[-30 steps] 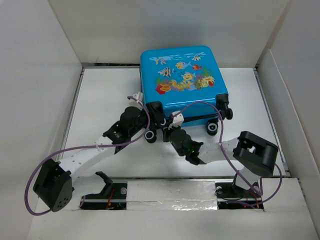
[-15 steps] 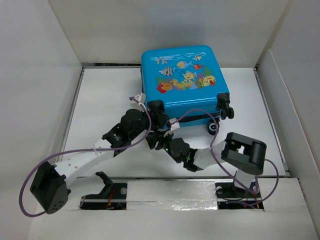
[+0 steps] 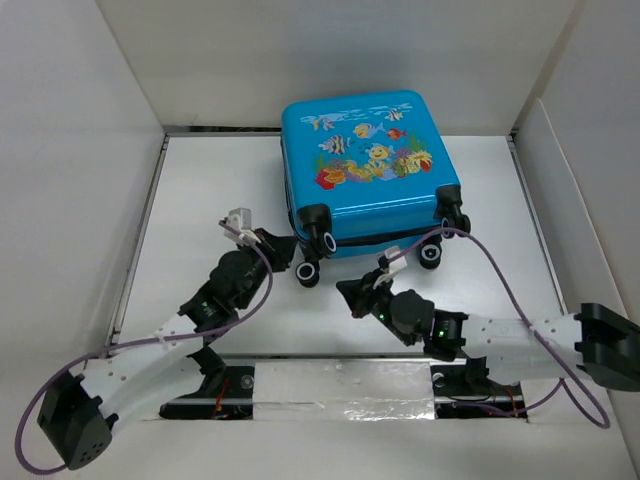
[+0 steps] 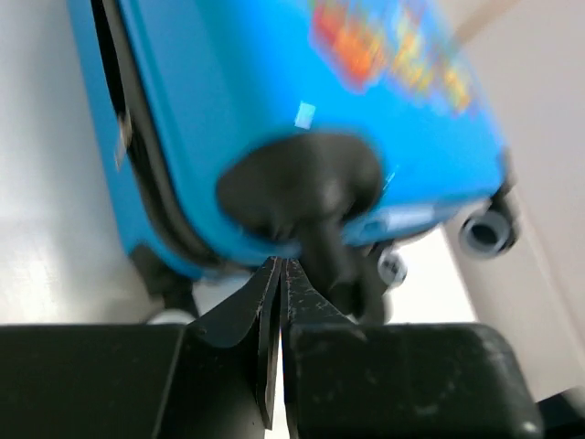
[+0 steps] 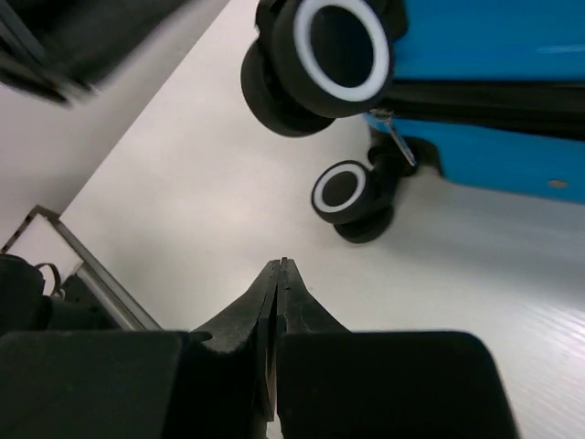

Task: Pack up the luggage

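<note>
**Both claws shut and empty at the wheel end of the luggage**

Table: white, with walls on three sides.

Luggage: lies flat on the table, fish print up, shells together, wheels pointing back at my arms. It's ahead of both claws, toward the far wall.

Left claw: pinched fully together, nothing in it. From above, the tips sit just beside the luggage's near-left corner, right at the corner wheel. On the left wrist view the black wheel housing is directly ahead of the tips. I can't tell whether they touch it or stand just off it, as that picture is blurred.

Right claw: also closed tight, holding nothing. It's apart from the luggage, over bare table on my side of the wheel row. It points toward the left pair of wheels. On the right wrist view both white-rimmed wheels are ahead of the tips with clear floor between: upper wheel large in frame, lower wheel smaller.

Zip pull: hangs from the dark seam, ahead and slightly right of the right claw's tips, just beside the lower wheel.
</note>
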Robot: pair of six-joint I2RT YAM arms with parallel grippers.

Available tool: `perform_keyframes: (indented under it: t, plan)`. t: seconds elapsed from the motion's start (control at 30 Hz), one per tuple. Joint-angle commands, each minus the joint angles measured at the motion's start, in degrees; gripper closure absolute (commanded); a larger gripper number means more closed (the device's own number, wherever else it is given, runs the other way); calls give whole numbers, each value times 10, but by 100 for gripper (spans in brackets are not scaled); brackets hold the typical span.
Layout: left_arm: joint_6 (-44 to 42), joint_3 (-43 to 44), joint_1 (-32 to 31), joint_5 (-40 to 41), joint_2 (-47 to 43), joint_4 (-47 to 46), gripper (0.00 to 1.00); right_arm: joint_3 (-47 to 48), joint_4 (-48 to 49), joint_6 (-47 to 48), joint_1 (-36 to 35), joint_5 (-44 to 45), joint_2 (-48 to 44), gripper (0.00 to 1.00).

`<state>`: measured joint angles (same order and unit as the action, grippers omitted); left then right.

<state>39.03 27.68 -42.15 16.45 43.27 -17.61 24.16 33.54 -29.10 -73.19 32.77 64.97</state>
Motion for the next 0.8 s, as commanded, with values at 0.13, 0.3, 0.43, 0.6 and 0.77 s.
perform_keyframes:
  t: [0.13,0.3,0.43,0.6,0.77]
  plan:
    - [1,-69,-111,16,118,-159,100,71,-203,39,28,44,-81,97]
    - [25,-92,-137,85,185,-259,79,102,-198,85,46,-13,-124,68]
    - [19,-115,-142,117,250,-373,61,154,-247,102,86,-71,-130,49]
    - [-29,-95,-169,204,341,-500,62,155,-234,110,129,-138,-135,49]
    - [-54,-76,-169,270,413,-567,64,125,-217,100,159,-197,-156,51]
